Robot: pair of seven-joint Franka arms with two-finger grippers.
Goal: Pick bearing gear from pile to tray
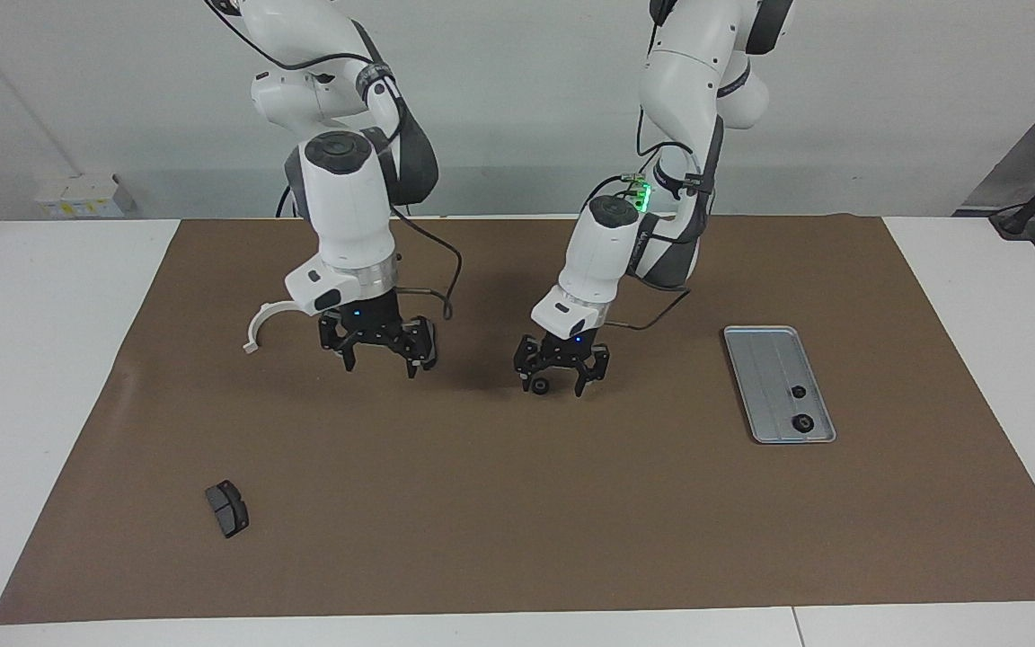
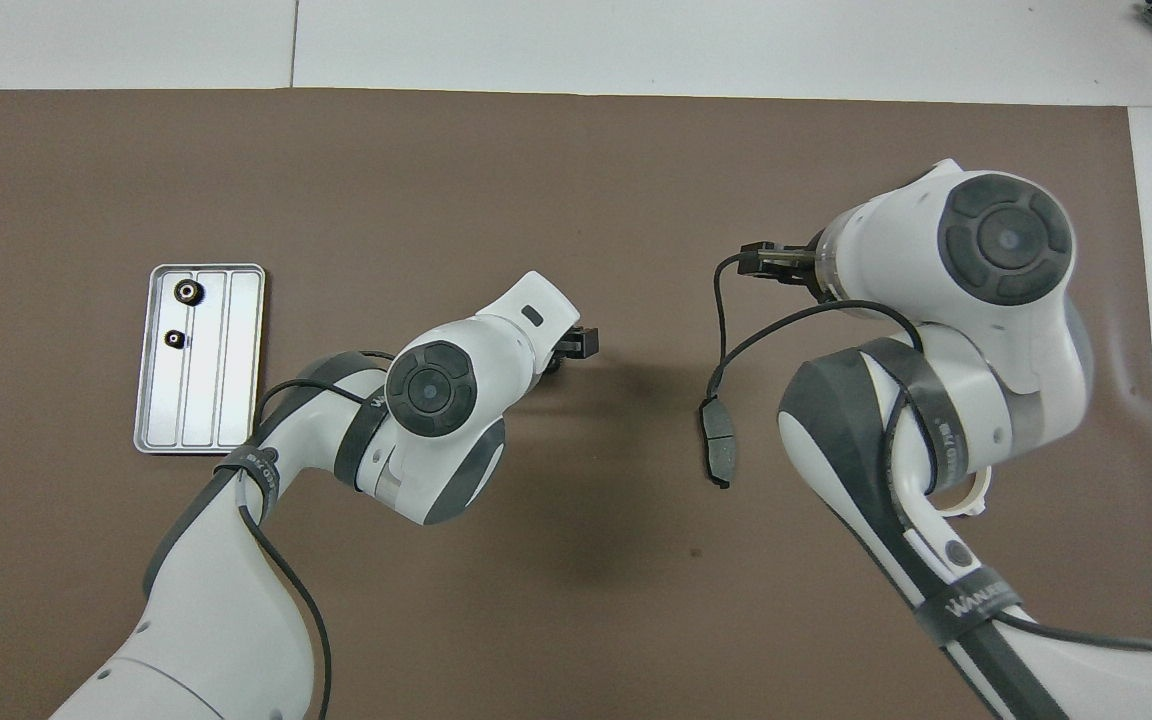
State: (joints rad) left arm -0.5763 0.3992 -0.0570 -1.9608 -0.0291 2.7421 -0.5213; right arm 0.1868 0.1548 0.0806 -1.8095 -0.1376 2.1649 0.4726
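- The left gripper (image 1: pixel 561 376) hangs low over the middle of the brown mat (image 1: pixel 517 503), its fingers spread, with a small black bearing gear (image 1: pixel 539 386) at one fingertip.
- The right gripper (image 1: pixel 380 353) hangs beside it, fingers apart and holding nothing.
- A white curved bracket (image 1: pixel 262 323) lies just beside the right gripper.
- A dark grey brake pad (image 1: pixel 227 509) lies well apart from both grippers.
- The silver tray (image 1: pixel 765 359), toward the left arm's end, holds two black gears (image 1: pixel 802 422).
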